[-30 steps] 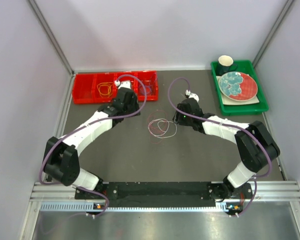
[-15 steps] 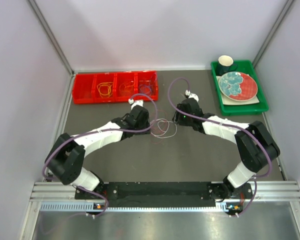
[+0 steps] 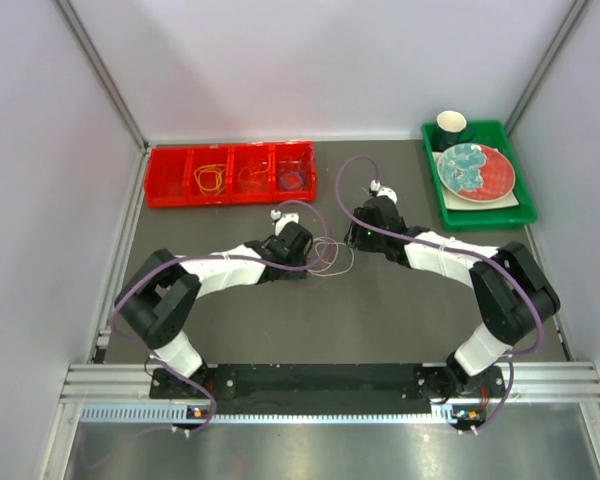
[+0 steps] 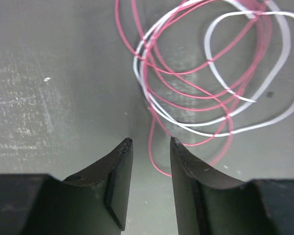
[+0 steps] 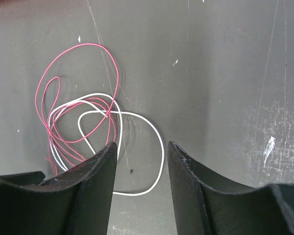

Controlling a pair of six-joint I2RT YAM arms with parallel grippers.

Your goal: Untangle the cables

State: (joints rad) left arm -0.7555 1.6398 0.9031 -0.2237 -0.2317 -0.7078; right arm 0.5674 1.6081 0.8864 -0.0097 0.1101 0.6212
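A tangle of a red cable [image 4: 186, 73] and a white cable [image 4: 264, 117] lies on the dark table mid-scene [image 3: 325, 255]. My left gripper [image 4: 151, 142] is open just left of the tangle, and a red strand runs down between its fingertips. My right gripper [image 5: 141, 145] is open to the right of the tangle, and a white cable loop [image 5: 152, 147] lies between its fingers, with the red cable [image 5: 78, 88] beyond. Orange, yellow and purple cables lie in the red tray [image 3: 170, 190].
The red divided tray sits at the back left with a yellow loop [image 3: 210, 178], an orange loop [image 3: 252, 175] and a purple loop [image 3: 292, 178]. A green tray [image 3: 525, 210] at the back right holds a plate [image 3: 475, 170] and a cup [image 3: 450, 125].
My left arm has swung from the red tray down and to the right, to the left edge of the red and white tangle. The right arm has not moved.
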